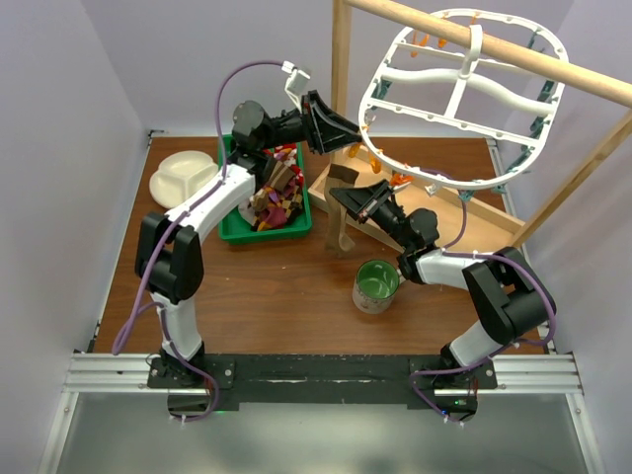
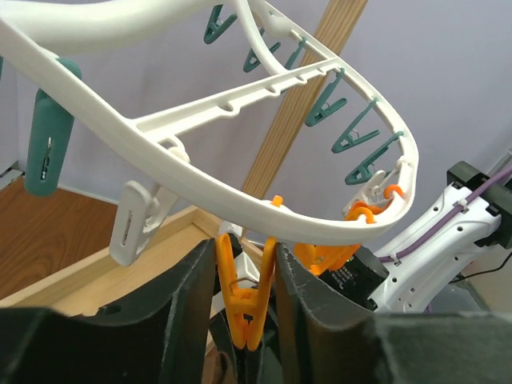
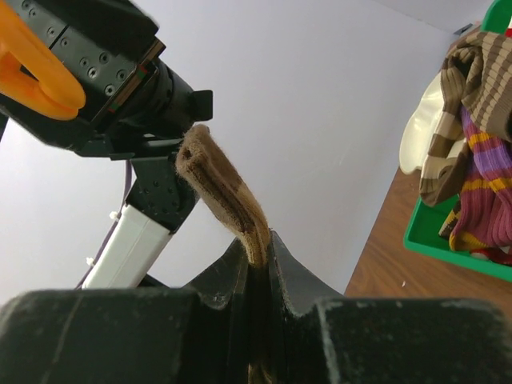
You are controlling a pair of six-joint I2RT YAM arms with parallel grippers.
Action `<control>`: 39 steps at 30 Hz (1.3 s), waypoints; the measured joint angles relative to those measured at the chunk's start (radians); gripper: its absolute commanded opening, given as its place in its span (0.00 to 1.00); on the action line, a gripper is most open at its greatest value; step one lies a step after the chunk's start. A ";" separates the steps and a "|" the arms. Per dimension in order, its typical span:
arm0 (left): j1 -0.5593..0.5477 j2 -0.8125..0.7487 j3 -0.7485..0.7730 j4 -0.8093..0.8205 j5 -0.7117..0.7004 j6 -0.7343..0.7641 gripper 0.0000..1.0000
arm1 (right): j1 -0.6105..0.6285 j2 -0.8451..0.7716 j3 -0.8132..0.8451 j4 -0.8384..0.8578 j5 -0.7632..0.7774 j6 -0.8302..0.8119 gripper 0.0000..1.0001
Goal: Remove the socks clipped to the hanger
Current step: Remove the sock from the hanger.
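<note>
**A:** Top external view, and both arms are up at the near-left rim of the hanger (image 2: 240, 204), which hangs tilted from the wooden pole (image 1: 513, 54). The left gripper (image 1: 348, 130) is reaching in from the left. The right gripper (image 1: 344, 202) sits just below it, with a brown sock (image 1: 341, 232) dangling from it.

**B:** Over to the left wrist. The fingers (image 2: 184, 312) are partly open around the two wings of an orange clip (image 2: 244, 308) under the rim, one on each side and touching. That's the spot to pinch if you want a clip's mouth to open. How hard they press, I can't tell.

**A:** Makes sense as a pairing: one arm works the clip while the other takes the fabric.

**B:** The right wrist view backs that up. Those fingers are clamped tight on the brown sock, and its top end stands up bare beside the left arm's wrist. I see no clip on it, so I'd judge it free.

**A:** Where would it go next?

**B:** My guess is the green bin (image 1: 296, 222) on the left, where a heap of striped socks (image 1: 272, 193) lies. The mug (image 1: 377, 284) and white plate (image 1: 183, 176) are well clear of that path.

**A:** And the rest of the rack?

**B:** I only see empty orange and teal clips (image 2: 352, 140) along the far rim.
</note>
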 measured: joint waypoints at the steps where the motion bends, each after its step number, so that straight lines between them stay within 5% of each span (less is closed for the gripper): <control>1: 0.000 -0.002 0.000 -0.012 -0.003 0.008 0.55 | 0.000 0.000 -0.001 0.000 0.000 0.001 0.11; 6: 0.000 -0.044 -0.023 -0.064 -0.024 0.063 0.65 | 0.000 0.000 -0.003 0.000 0.000 0.004 0.11; 20: 0.001 -0.217 -0.226 -0.164 -0.111 0.214 0.68 | 0.000 0.000 -0.017 0.000 -0.003 0.013 0.11; 34: 0.005 -0.228 -0.347 -0.271 -0.185 0.289 0.63 | 0.000 0.000 -0.017 0.000 -0.011 0.013 0.11; 39: 0.006 -0.235 -0.377 -0.303 -0.195 0.304 0.53 | 0.000 0.000 -0.017 0.000 -0.011 0.011 0.11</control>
